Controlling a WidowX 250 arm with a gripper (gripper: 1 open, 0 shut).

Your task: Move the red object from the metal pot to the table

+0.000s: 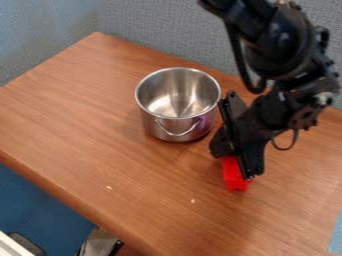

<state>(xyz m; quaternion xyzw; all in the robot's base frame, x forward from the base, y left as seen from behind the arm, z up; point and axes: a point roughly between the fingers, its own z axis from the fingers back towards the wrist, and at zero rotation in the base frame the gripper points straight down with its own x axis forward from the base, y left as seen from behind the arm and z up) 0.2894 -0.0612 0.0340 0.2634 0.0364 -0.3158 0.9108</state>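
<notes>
A reddish-brown wooden table fills most of the view, seen from above and at a slant, with a grey-blue wall behind it. Near the middle of the table stands a small shiny metal pot, round and upright, its polished inside facing up. A black robot arm reaches down from the upper right corner. Its pincer points steeply downward, just to the right of the pot and outside it. The pincer is clenched on the upper part of a bright red block, a long narrow bar. The dark fingers cover most of the block, so only its lower end shows below them. That red end is down at the wooden surface, to the lower right of the pot and apart from it. Whether the end rests on the wood or hangs just above it cannot be told.
</notes>
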